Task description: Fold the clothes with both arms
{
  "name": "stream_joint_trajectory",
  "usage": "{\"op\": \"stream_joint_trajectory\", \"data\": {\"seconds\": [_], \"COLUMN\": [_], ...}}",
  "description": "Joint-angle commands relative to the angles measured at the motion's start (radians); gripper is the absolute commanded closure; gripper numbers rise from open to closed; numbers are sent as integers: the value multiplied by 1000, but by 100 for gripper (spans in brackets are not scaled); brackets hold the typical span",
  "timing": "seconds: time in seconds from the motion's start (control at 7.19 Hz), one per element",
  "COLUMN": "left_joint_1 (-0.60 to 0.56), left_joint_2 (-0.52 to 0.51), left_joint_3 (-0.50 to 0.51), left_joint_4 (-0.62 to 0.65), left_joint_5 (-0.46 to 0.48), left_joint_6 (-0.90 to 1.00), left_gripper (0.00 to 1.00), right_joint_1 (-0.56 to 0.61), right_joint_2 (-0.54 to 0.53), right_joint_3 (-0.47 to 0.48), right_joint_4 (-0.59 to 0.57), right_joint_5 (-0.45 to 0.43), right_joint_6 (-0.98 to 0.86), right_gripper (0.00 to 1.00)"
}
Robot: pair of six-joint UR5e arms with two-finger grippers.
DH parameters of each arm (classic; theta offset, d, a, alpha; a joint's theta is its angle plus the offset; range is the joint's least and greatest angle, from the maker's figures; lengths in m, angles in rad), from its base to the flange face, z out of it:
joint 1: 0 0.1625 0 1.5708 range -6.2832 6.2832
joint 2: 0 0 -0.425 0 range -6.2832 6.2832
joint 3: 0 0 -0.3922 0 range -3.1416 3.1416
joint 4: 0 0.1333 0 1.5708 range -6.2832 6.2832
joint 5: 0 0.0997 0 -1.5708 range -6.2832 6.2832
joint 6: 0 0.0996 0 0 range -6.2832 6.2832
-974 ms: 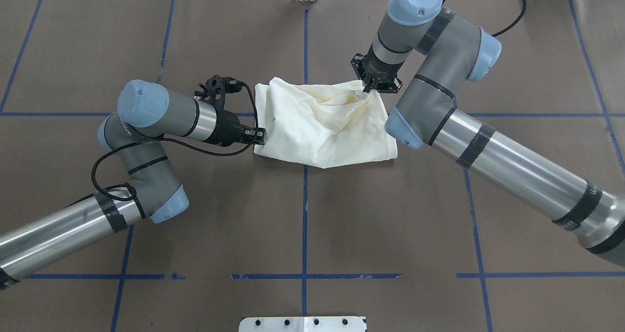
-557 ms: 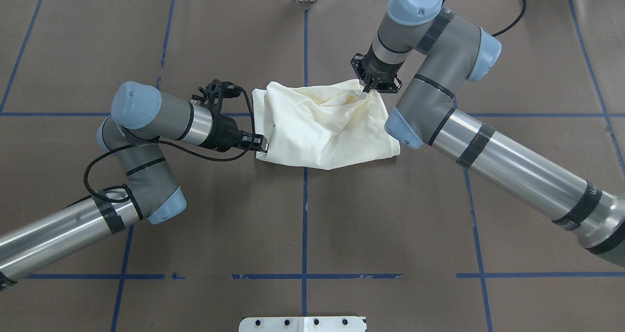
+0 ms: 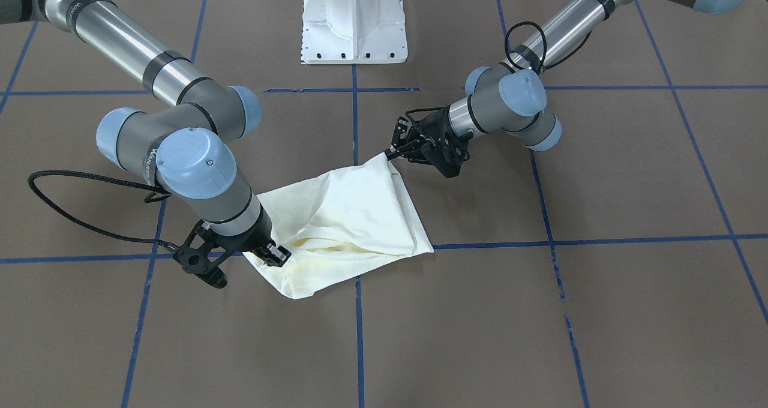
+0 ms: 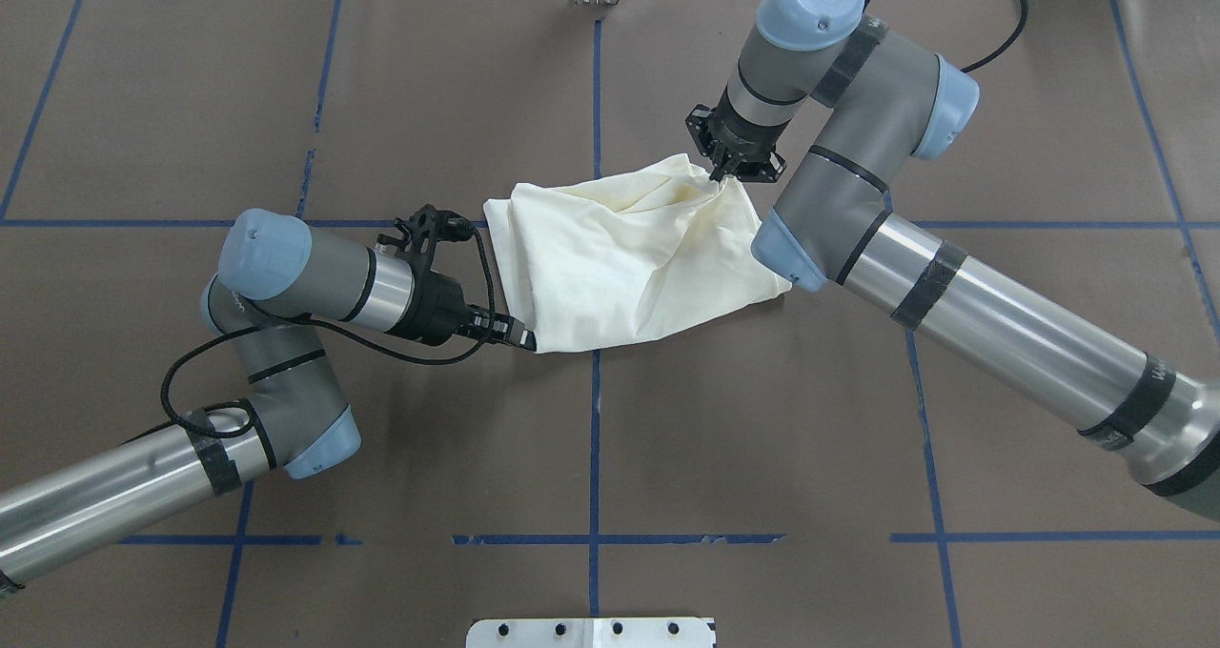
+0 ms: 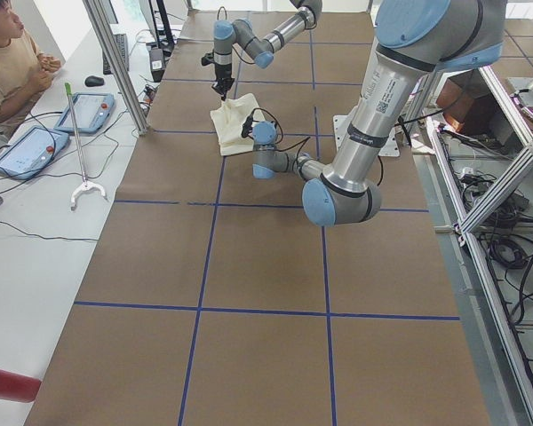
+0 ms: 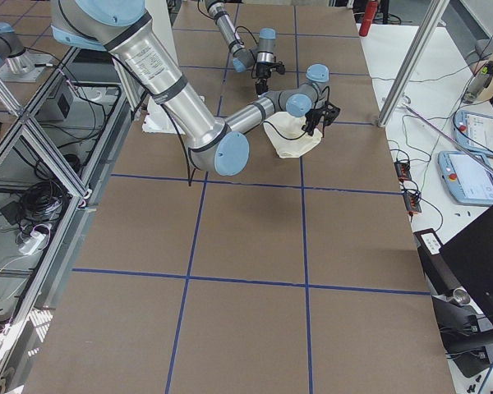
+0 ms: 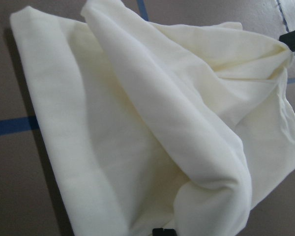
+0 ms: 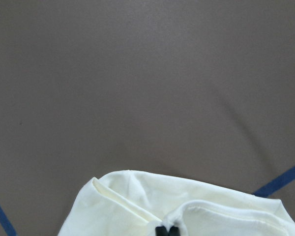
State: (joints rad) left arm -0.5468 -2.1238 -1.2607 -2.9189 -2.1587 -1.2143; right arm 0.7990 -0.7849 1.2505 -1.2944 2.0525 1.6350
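Shirt (image 4: 639,248): crumpled, part-folded, centre of overhead frame, just above middle, on table (image 4: 762,438).
Left gripper (image 4: 522,339): pinched shut on shirt's lower-left corner; over last second has dragged it down-frame, drawing cloth into taut diagonal.
Right gripper (image 4: 721,173): clamped on upper-right edge, unmoved.
Likely meaning: arms are stretching the cloth flat before next fold; fold itself not yet made.

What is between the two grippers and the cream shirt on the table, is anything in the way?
Nothing visible. The left gripper pinches a corner of the cream shirt on the side nearest the robot, and the right gripper pinches a bunched edge on the far side. Around the cloth lies the brown table cover.
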Motion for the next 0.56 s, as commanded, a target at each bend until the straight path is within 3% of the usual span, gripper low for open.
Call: {"op": "stream_joint_trajectory", "data": {"seconds": [0.0, 0.14, 0.42], "left_joint_1": [34, 42, -23], "left_joint_2": [36, 69, 59], "left_joint_3": [1, -15, -51], "left_joint_4": [-67, -133, -129], "left_joint_5": [-1, -1, -12], "left_joint_6": [-10, -46, -163], "left_gripper": [100, 100, 100], "right_joint_1": [-1, -1, -1], "right_joint_2": [-2, -4, 1], "right_joint_3": [0, 1, 1], "right_joint_4": [1, 1, 1], "right_joint_5": [2, 2, 2], "right_joint_6": [-1, -1, 0], "right_gripper": [100, 100, 100]}}
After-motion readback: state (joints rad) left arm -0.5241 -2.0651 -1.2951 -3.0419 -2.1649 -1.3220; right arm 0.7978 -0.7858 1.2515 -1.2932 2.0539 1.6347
